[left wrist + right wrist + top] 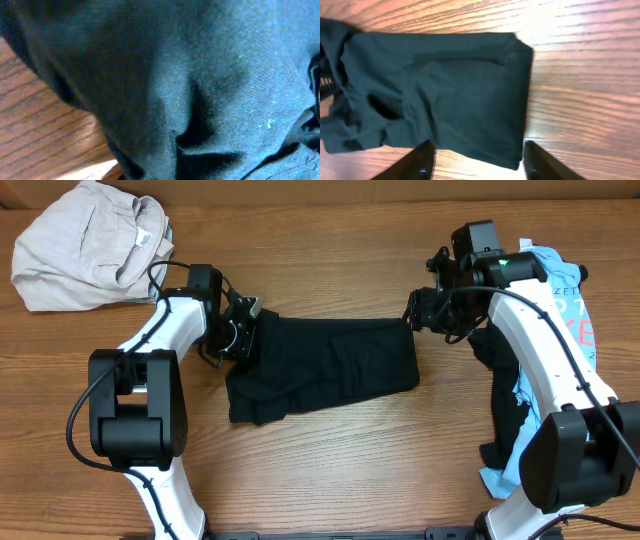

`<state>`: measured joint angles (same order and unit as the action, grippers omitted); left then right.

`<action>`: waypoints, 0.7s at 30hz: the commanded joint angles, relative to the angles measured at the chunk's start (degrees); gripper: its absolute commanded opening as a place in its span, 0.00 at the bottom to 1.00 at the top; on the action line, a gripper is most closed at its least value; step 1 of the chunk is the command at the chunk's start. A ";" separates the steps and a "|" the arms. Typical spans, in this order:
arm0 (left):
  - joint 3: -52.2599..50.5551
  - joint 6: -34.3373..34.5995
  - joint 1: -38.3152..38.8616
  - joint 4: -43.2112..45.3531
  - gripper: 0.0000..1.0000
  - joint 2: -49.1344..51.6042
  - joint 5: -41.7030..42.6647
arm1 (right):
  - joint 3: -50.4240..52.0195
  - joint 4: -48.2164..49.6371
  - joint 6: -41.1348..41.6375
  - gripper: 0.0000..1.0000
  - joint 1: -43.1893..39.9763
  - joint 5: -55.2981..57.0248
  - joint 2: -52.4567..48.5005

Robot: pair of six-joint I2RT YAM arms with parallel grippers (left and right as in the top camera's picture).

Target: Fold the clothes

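One black garment (325, 370), centre frame on the tabletop (340, 480): a rumpled band, by my judgement mid-fold. My left gripper (238, 332) is at its left edge; cloth fills that wrist view, so I cannot tell if it pinches. My right gripper (477, 152) is at the right edge, fingers spread, holding nothing. Next move: secure both ends, then fold across. Waiting: beige garment (90, 245), upper left; blue-and-black pile (565, 300), far right.

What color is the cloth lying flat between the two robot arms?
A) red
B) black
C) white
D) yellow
B: the cloth spread out in the middle is black, seen from overhead and from the right wrist camera.
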<state>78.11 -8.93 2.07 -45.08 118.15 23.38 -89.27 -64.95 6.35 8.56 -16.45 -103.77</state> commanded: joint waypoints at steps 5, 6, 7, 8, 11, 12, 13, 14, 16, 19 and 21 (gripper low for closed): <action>9.01 5.27 -1.64 -11.67 0.04 0.96 -4.68 | 7.80 3.45 1.84 0.43 2.40 -1.73 1.62; 11.56 5.25 -1.88 -14.49 0.04 0.96 -6.14 | 8.81 4.04 2.49 0.40 2.64 -1.73 1.62; 14.82 5.18 -2.10 -17.97 0.04 0.96 -8.26 | 9.81 4.72 2.89 0.36 2.80 -1.95 1.62; 18.71 5.05 -2.14 -21.77 0.04 0.96 -10.51 | 11.30 5.99 2.86 0.30 3.08 -3.08 1.62; 26.67 5.07 -2.14 -28.55 0.04 0.96 -14.19 | 13.68 8.92 2.89 0.19 3.85 -5.88 1.57; 29.11 5.05 -2.03 -30.40 0.04 0.96 -14.67 | 14.40 10.12 3.21 0.14 4.20 -6.47 1.57; 31.56 5.07 -1.88 -32.28 0.04 0.96 -14.78 | 15.32 11.85 4.37 0.08 4.72 -6.75 1.57; 33.33 5.09 -1.70 -33.59 0.04 0.96 -14.67 | 16.11 13.42 5.22 0.04 5.27 -7.02 1.57; 36.63 5.09 -1.11 -36.44 0.04 0.96 -13.60 | 17.57 16.76 6.56 0.04 6.73 -7.93 1.53; 38.38 5.25 0.46 -38.58 0.04 0.96 -13.27 | 18.21 19.85 8.72 0.04 8.87 -7.80 1.51; 38.36 6.91 2.05 -39.15 0.04 0.98 -13.27 | 18.21 21.77 10.38 0.04 9.77 -7.67 1.51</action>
<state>115.15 -4.38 1.48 -83.37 119.22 10.44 -71.42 -44.99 13.39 17.02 -22.87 -103.72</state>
